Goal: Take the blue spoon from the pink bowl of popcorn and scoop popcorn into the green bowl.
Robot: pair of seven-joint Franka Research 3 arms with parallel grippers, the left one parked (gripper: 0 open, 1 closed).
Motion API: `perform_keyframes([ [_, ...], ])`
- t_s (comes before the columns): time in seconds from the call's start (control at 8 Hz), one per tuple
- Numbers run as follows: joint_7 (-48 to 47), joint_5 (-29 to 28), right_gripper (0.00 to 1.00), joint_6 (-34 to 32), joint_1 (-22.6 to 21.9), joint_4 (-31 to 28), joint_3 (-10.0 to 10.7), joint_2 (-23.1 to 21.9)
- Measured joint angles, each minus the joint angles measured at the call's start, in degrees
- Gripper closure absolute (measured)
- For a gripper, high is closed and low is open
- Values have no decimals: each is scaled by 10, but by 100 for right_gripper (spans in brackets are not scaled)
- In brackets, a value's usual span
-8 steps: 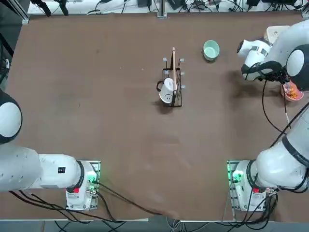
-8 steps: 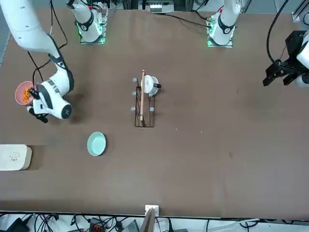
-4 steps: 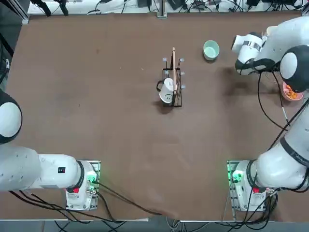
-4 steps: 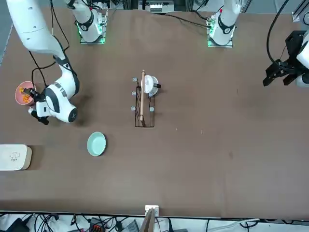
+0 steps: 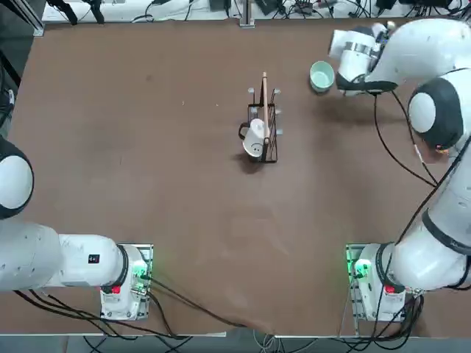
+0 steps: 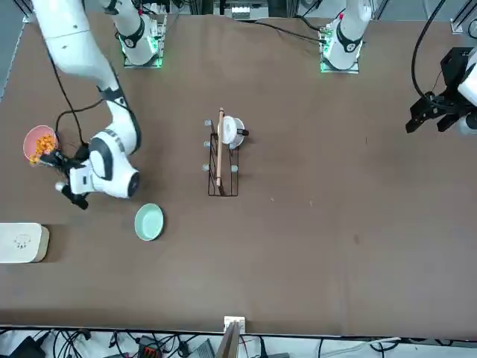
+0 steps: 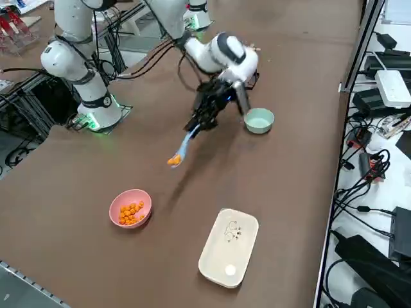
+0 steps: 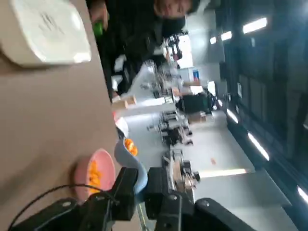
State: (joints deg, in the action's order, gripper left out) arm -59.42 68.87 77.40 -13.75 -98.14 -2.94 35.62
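- The right tool (image 8: 142, 183) is clenched on the handle of the light-blue plastic spoon (image 8: 127, 159), which sticks out from between the fingertips.
- The tool is held up in the air above the brown desk (image 5: 184, 184), leaning well over from upright. In the right side view its fingers slant down toward that camera, on the robot's right side.
- The right arm (image 5: 427, 55) reaches forward from its base and bends at the elbow. Its white-and-black wrist section covers the tool in the top view and comes right up beside the green bowl there.
- The spoon's scoop hangs out past the fingertips, carrying a few orange-yellow popcorn kernels (image 7: 174, 160), clear of both bowls.
- Back from the tool, toward the arms' bases and to its right, the small round salmon-pink bowl (image 7: 144, 200) sits on the desk with more kernels inside.
- Forward of the tool, away from the bases, stands the small round mint-green bowl (image 7: 259, 120).
- To the tool's right and forward lies a white rounded-square box (image 7: 228, 248).
- Off to the tool's left, a black wire rack (image 5: 273, 151) holds a white mug (image 5: 254, 138) with a black handle and a light wooden stick (image 5: 266, 103).
- Beyond the desk's edge, past the white box, a person in dark clothing (image 8: 137, 29) shows in the wrist view.
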Motion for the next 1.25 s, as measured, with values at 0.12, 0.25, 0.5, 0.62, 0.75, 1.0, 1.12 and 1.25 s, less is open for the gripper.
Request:
perform_keyframes([
  [0.12,7,0,87,-9,-35,21,-1,9],
  [0.25,9,0,87,-13,-68,43,-1,25],
  [0.5,11,0,87,-16,-122,107,-1,68],
  [0.62,24,0,87,-18,-141,148,0,91],
  [0.75,38,0,87,-23,-156,187,0,113],
  [1.0,49,1,87,-25,-176,255,0,154],
  [1.12,57,0,87,-25,-184,285,-1,169],
  [1.25,63,-3,87,-25,-193,308,-4,176],
])
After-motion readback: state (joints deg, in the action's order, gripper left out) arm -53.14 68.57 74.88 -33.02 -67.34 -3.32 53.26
